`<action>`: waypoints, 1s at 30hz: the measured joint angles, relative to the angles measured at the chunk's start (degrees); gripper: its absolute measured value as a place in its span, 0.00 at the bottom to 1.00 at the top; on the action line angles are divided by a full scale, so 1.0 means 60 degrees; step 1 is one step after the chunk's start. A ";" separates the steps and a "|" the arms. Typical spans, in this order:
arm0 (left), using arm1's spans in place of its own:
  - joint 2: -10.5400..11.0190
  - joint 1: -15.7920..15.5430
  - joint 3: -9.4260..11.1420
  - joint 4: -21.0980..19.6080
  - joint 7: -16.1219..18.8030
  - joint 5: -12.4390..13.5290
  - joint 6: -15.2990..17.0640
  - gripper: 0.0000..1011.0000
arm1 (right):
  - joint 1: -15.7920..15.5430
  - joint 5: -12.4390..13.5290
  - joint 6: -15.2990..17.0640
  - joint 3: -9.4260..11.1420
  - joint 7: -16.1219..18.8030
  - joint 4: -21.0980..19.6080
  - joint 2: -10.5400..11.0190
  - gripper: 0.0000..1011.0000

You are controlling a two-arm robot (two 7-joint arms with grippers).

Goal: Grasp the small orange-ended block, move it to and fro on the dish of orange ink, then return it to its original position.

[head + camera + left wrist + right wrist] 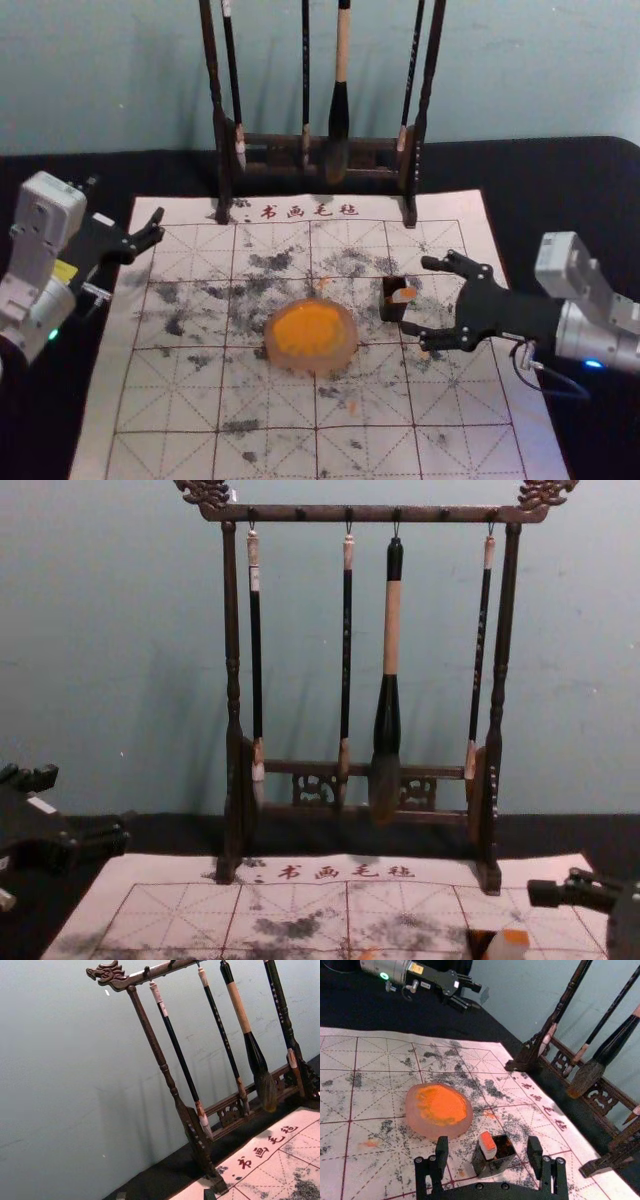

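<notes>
From my end of the link, nearest me lies the mat (540, 440), a pale sheet with a dark red grid and plenty of black smudges, spread over the black surface (585, 185). Near its middle sits the dish (347, 352), round and pinkish, with orange ink (308, 328) across its inside; a faint orange mark shows on the near side of it and another just beyond. A little to the right of the dish, and slightly farther out, I have the small dark box (496, 1166). The block (488, 1146) is in it, tilted, its orange end uppermost and sticking out above the rim. My right gripper (418, 296) reaches in from the right, its fingers apart on opposite sides of the box and block; the right wrist view shows a gap on each side, so I'm clamped on nothing. My left gripper (90, 800) is parked at the left, by the far left part of the mat, and its fingers are apart too, with nothing between them. Beyond all that, red characters run along the mat's far edge, and the dark wooden rack (232, 630) stands with its feet on that end. Four brushes (387, 720) hang from its top bar, tips down, one much thicker than the others. Behind the rack I see the plain blue-green wall (90, 630).
</notes>
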 joint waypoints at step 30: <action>0.0000 0.0000 0.0000 0.0000 0.0000 0.0000 -0.0001 0.99 | 0.0697 -0.0059 0.0129 -0.0166 0.0755 0.0902 -0.0563 0.99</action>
